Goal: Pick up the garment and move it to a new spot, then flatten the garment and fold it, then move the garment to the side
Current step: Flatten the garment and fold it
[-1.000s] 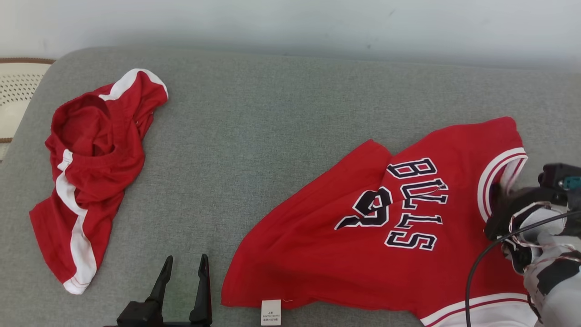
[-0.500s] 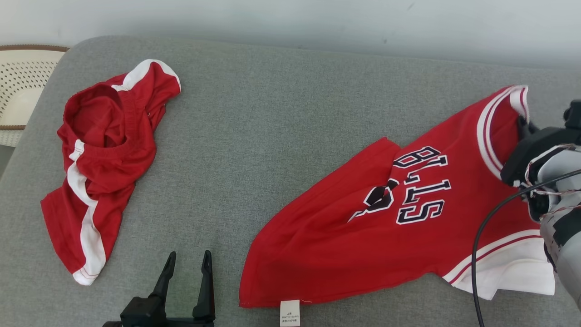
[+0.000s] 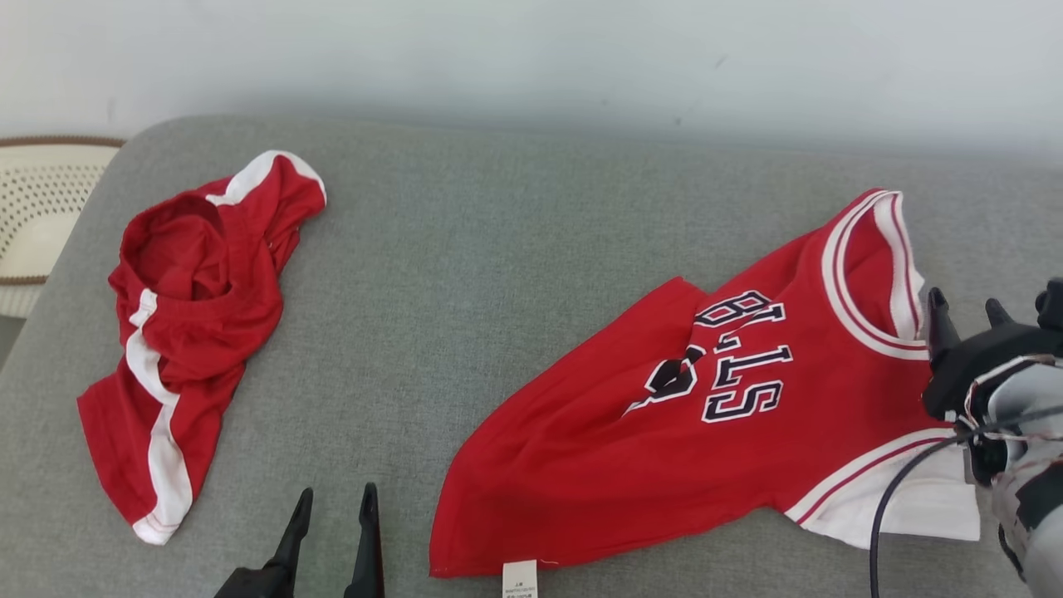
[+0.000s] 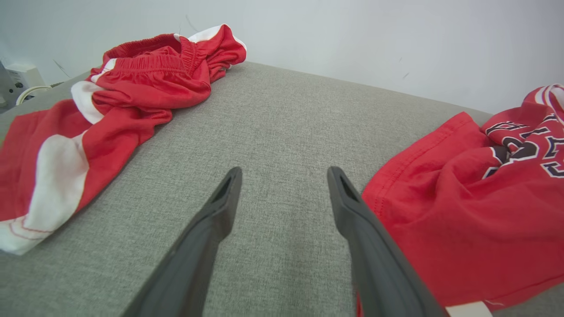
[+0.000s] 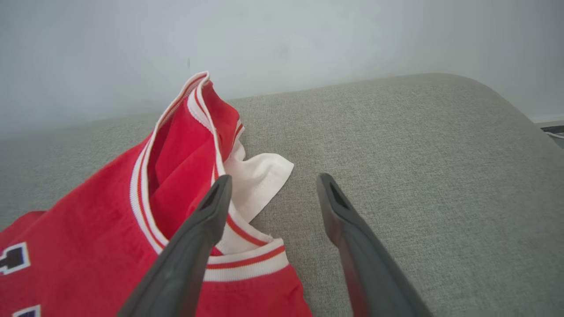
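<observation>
The garment, a red jersey (image 3: 664, 448) with white trim and dark lettering, lies crumpled on the right half of the grey cushion (image 3: 498, 249). Its collar end points far right and its hem with a white label lies at the near edge. My right gripper (image 3: 963, 303) hovers open just right of the collar. In the right wrist view the right gripper (image 5: 273, 179) has bare cushion between its fingers, the left finger overlapping the jersey's (image 5: 88, 229) striped trim. My left gripper (image 3: 336, 494) stands open at the near edge, left of the hem. The left gripper (image 4: 285, 171) holds nothing, the jersey (image 4: 462, 229) beside its right finger.
Crumpled red shorts (image 3: 183, 307) with white side stripes lie at the cushion's left end, also in the left wrist view as red shorts (image 4: 132, 83). A pale perforated basket (image 3: 41, 191) stands beyond the left edge. A light wall runs behind. Bare cushion stretches between the two clothes.
My right gripper, shut on the jersey's collar half a second ago, has opened and let go; the collar now rests on the cushion. The head camera has shifted. The left gripper stays open.
</observation>
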